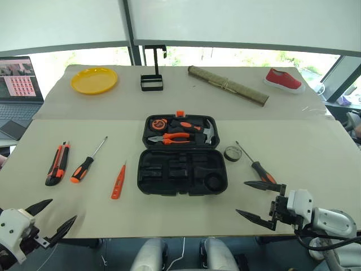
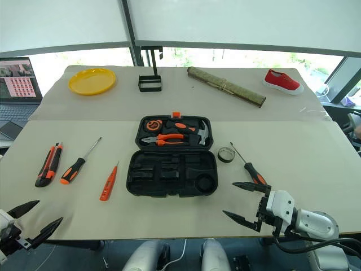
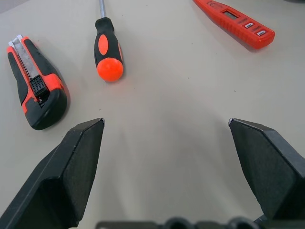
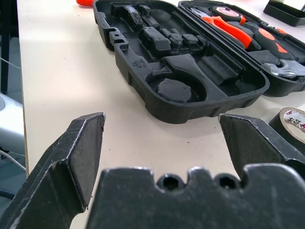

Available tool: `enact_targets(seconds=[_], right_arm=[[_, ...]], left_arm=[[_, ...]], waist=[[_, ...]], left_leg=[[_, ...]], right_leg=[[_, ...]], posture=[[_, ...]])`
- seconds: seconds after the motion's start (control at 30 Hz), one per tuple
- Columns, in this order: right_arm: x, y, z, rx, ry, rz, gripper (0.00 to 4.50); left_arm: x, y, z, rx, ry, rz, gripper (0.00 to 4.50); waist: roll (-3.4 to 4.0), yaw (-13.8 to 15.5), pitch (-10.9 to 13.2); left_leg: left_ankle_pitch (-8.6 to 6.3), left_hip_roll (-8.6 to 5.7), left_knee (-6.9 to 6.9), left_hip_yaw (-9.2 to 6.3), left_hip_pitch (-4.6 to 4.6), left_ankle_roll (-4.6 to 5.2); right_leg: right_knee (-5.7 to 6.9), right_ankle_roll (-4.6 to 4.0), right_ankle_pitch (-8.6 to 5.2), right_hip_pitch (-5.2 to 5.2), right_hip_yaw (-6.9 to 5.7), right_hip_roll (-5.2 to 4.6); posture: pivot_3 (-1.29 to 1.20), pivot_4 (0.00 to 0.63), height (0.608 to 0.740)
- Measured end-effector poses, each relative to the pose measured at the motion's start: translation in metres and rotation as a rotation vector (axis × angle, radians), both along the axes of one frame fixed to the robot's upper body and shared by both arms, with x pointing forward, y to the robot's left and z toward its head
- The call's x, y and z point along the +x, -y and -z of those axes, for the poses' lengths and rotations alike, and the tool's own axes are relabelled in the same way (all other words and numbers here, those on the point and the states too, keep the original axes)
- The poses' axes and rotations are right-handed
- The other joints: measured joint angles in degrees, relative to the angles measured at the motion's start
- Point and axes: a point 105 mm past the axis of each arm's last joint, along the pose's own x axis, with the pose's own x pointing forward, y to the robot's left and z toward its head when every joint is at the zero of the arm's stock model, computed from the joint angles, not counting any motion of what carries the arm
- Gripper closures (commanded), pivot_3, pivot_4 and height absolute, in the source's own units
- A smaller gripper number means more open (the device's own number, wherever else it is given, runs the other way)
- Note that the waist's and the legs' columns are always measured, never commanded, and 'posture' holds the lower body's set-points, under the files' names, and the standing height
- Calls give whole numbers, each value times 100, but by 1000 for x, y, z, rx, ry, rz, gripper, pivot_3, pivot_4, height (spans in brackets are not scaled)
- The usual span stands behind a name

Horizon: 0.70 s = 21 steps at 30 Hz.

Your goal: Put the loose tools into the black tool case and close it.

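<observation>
The black tool case (image 1: 181, 155) is lying open mid-bench (image 1: 316, 152); the left hand (image 1: 49, 219) and right hand (image 1: 252, 199) are hovering spread apart, empty.

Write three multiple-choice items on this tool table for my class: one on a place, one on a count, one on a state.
1. Where is the tape roll?
A. inside the case
B. on the table right of the case
C. on the yellow plate

2. How many loose tools lie left of the case?
A. one
B. three
C. five

3. The case is:
A. open
B. shut
C. upside down

Answers
1 B: it lies beside the case's right edge.
2 B: knife, screwdriver, tester.
3 A: both halves show their moulded slots.
</observation>
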Motion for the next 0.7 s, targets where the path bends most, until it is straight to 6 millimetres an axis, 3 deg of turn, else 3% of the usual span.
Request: enact_targets(seconds=[0.1, 0.2, 0.3, 0.47, 0.57, 0.7], right_arm=[[6, -6, -6, 57, 20, 9, 65], [17, -36, -36, 280, 82, -37, 65], [21, -47, -62, 394, 139, -70, 65], [22, -64, -85, 506, 230, -101, 65], [20, -70, -86, 516, 232, -123, 65], [18, -71, -85, 514, 228, -135, 65]], left_arm=[[1, -5, -1, -28, 24, -61, 0], [3, -22, -7, -127, 103, -237, 0], [-12, -37, -5, -200, 119, -412, 0], [-40, -45, 13, -373, 3, -621, 0], [-34, -42, -1, -431, -15, -614, 0], [-3, -36, -28, -410, -59, -555, 0]], waist=[[-2, -12, 1], [-3, -73, 3], [-5, -69, 3], [-19, -47, 6], [-19, 41, 9], [-17, 46, 9]], left_leg=[[0, 7, 0, 2, 2, 0], [-6, 29, 1, 5, 4, -10], [-18, 26, 1, 7, 6, -15], [-33, 23, 6, 10, 6, -15], [-33, 20, 12, 7, 10, -16], [-32, 21, 13, 14, 28, -16]], right_leg=[[-1, 0, 0, 0, 0, 5], [3, -2, 4, -5, 6, 19], [2, -21, 9, -7, 4, 20], [3, -39, 20, -12, -1, 25], [4, -37, 15, -27, -7, 25], [14, -38, 15, -18, -10, 39]], posture=[[0, 150, 740], [0, 150, 740], [0, 150, 740], [0, 150, 740], [0, 150, 740], [0, 150, 740]])
